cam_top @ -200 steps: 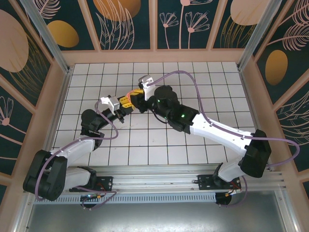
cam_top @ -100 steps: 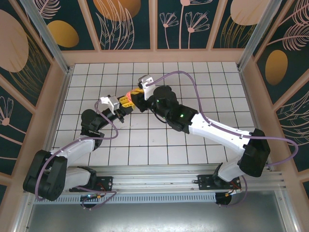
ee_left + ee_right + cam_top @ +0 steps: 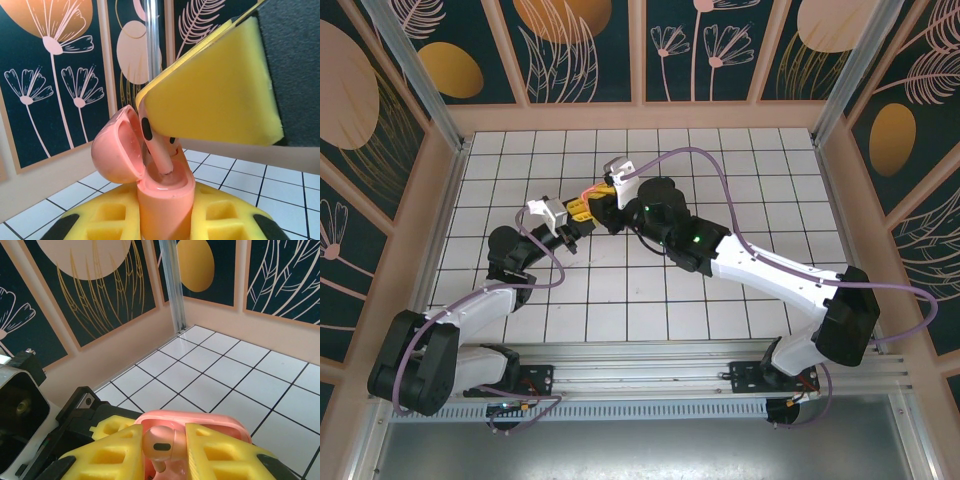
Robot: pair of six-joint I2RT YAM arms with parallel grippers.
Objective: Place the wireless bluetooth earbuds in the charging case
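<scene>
The pink charging case [image 3: 165,200] stands upright with its lid [image 3: 117,147] swung open, and my left gripper [image 3: 165,222] is shut on its body between yellow foam pads. One pale pink earbud [image 3: 162,442] is pinched in my right gripper [image 3: 162,452], which is shut on it. The earbud stem [image 3: 162,160] points down into the case's open well, its tip at the inner surface. In the top view the left gripper [image 3: 582,210] and the right gripper [image 3: 608,197] meet above the tiled floor, with the case [image 3: 590,190] between them.
The white tiled floor [image 3: 740,180] is ringed by a low peach wall [image 3: 640,118] and dark flower panels. A metal post [image 3: 172,285] stands in the far corner. Both arms cross the middle of the floor, with purple cables looping above them.
The right gripper with the earbud has stayed in place at the case. Both grips are unchanged and the left arm has held still.
</scene>
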